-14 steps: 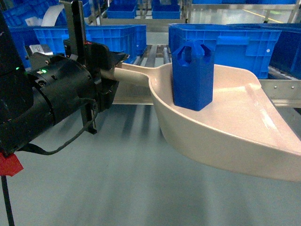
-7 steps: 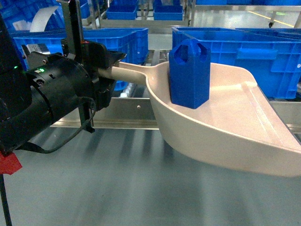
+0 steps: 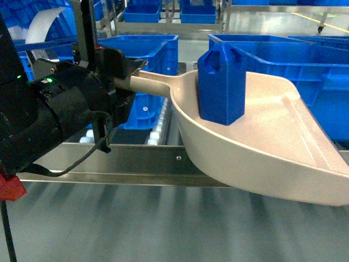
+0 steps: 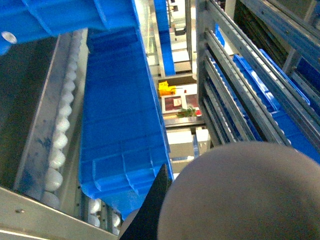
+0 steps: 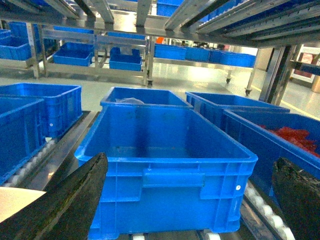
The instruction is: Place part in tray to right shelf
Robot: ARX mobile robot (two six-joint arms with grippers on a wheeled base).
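The beige-pink tray (image 3: 272,150) hangs in the air in the head view, and my left gripper (image 3: 131,75) is shut on its long handle. The blue part (image 3: 221,86) stands upright inside the tray near the handle end. The tray's wide lip reaches over the right shelf's shiny front rail (image 3: 136,170). The tray's rounded back (image 4: 245,195) fills the lower right of the left wrist view, beside one black finger (image 4: 156,207). My right gripper (image 5: 190,160) is open, with nothing between its fingers, facing a blue crate (image 5: 165,165). It does not show in the head view.
Large blue crates (image 3: 294,60) stand on the shelf's white roller tracks (image 4: 57,150) behind the tray, with one (image 3: 147,54) on the left. A crate on the right holds red items (image 5: 292,137). More racks and crates stand farther back.
The shelf's rail and crates have come closer and dropped lower in the head view. The tray, the part and the left gripper's hold look the same.
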